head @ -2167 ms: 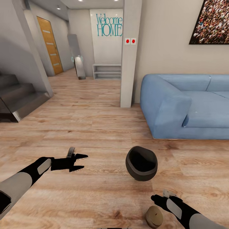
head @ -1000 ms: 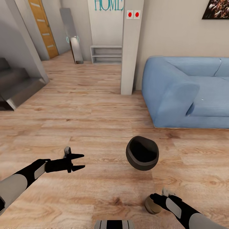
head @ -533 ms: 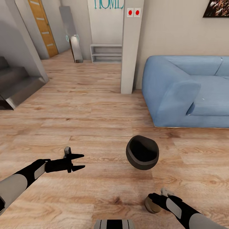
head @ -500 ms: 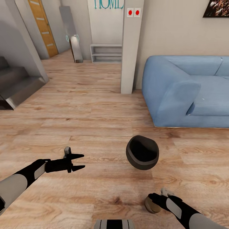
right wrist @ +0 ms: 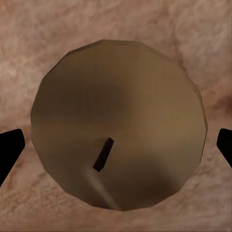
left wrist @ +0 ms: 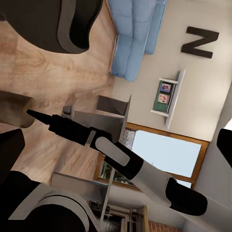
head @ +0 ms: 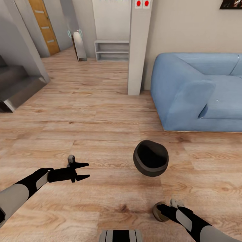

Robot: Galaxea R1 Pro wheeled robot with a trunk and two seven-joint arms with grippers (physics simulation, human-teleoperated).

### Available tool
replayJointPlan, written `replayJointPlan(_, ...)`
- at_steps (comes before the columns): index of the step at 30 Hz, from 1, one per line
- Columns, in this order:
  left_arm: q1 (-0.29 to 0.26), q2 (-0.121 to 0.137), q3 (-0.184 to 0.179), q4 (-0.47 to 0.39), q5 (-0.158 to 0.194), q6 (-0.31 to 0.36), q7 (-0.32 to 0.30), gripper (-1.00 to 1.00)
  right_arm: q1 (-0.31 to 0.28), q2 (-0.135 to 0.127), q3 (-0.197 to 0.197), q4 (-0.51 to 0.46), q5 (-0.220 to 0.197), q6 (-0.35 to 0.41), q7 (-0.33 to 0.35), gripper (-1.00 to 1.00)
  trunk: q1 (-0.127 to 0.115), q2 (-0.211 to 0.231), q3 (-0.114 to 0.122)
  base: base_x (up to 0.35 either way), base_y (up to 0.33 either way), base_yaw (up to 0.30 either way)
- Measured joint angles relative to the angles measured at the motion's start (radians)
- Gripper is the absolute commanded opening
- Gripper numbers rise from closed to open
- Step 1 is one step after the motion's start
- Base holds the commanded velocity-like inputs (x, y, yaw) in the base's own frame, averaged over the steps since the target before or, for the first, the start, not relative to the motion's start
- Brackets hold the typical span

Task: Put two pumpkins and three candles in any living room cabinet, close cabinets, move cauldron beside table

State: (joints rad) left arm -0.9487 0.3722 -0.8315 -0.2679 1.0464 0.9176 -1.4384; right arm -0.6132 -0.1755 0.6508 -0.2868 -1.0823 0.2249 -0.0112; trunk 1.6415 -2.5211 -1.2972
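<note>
**Arm and gripper posture of the robot**

From the head camera we saw both arms extended forward and low. The left arm reached in from the lower left, its forearm grey and black, and the left gripper (head: pixel 82 170) held its two slender fingers parted. The right arm entered from the lower right corner, angled inward, with the right gripper (head: pixel 161 211) pointing down. In the right wrist camera its dark fingertips (right wrist: pixel 9 150) sat wide apart at opposite edges.
</note>
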Motion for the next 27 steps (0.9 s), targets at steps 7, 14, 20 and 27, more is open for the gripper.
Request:
replayJointPlan(7,0.000,0.000,0.000,0.000,0.000,-0.001,0.000,1.00,0.000,0.000,0.001,0.000,0.001,-0.044,-0.001,1.00,0.000,0.000,0.000,0.000,0.000,0.000)
replayJointPlan(14,0.000,0.000,0.000,0.000,0.001,-0.001,0.000,1.00,0.000,0.000,0.001,0.000,0.000,-0.050,-0.001,1.00,0.000,0.000,0.000,0.000,0.000,0.000)
replayJointPlan(20,0.000,0.000,0.000,0.000,0.000,-0.001,0.000,1.00,0.000,0.000,0.002,0.000,0.000,-0.049,-0.001,1.00,0.000,0.000,0.000,0.036,0.000,0.000)
replayJointPlan(27,0.000,0.000,0.000,0.000,0.001,-0.001,0.000,1.00,0.000,0.000,0.002,0.000,0.000,-0.048,0.000,1.00,0.000,0.000,0.000,0.095,0.000,0.000)
